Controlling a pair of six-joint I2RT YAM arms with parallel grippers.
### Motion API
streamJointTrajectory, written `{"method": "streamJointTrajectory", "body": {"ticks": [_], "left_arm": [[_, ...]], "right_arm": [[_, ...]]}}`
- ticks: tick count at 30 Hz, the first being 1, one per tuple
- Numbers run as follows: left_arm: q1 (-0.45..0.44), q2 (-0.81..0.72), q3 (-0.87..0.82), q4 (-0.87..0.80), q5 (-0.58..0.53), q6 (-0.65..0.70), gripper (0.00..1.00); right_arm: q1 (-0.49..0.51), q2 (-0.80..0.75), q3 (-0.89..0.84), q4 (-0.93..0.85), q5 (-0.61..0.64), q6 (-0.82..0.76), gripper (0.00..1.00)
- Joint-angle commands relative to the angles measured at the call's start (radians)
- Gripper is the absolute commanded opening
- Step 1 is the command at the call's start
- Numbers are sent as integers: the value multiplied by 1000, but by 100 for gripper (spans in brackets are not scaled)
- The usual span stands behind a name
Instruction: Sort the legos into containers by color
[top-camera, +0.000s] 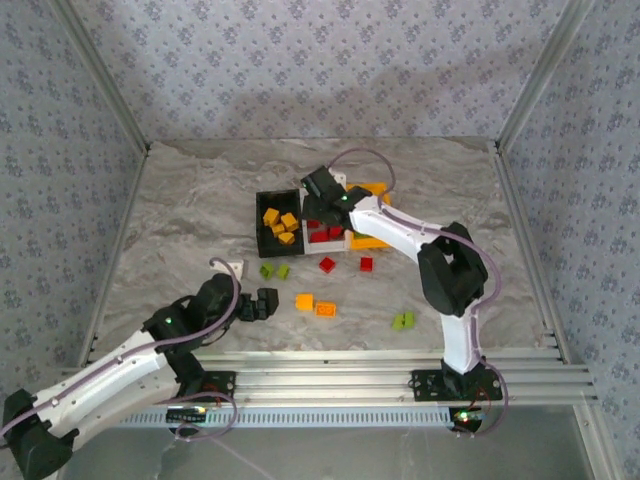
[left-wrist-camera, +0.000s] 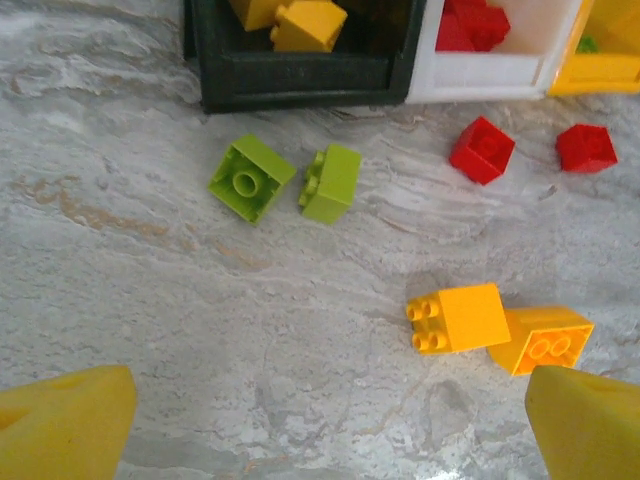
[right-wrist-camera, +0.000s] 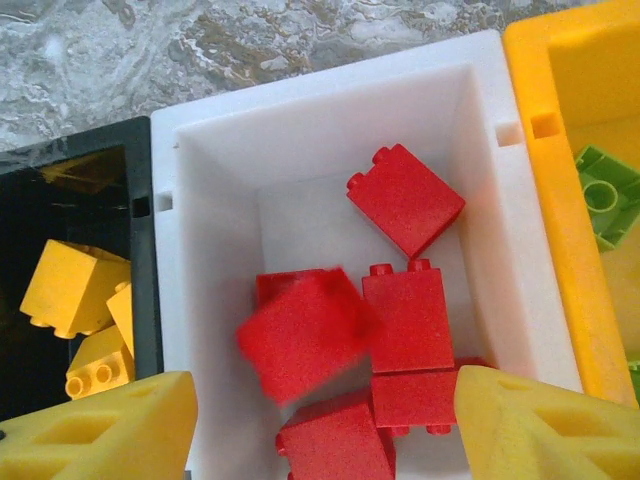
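I had the left arm folded, its elbow out to the left and behind its base. The left claw pointed ahead and down, its yellow fingers spread wide. The right arm reached far forward with its elbow raised. The right claw faced down at a slant, fingers parted partway.

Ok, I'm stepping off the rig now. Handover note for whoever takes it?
Left gripper: open, empty, above the table near two loose yellow-orange bricks.
Right gripper: open over the white bin, blurred red brick under it.
Done: yellow bricks in black bin, reds in white, green brick in orange-yellow bin.
Left on table: those two, two loose reds, two loose greens, more green nearer the right arm.
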Motion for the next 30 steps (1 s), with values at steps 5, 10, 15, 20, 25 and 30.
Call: {"method": "streamJointTrajectory", "body": {"ticks": [5, 10, 15, 20, 25, 30], "left_arm": [[-9, 211, 24, 174, 157, 47, 93], [-87, 416, 97, 215, 136, 87, 91], [-129, 589, 165, 237, 113, 95, 85], [-135, 683, 194, 261, 102, 97, 84], [-139, 764, 228, 260, 63, 104, 84], [-139, 803, 232, 236, 30, 95, 75]], "right_arm": [[26, -261, -260, 99, -31, 6, 71], [41, -407, -448, 131, -26, 28, 71], [43, -541, -581, 151, -3, 55, 71], [41, -622, -645, 151, 11, 63, 71], [40, -663, -683, 165, 13, 73, 72], [42, -688, -706, 172, 15, 77, 72]]}}
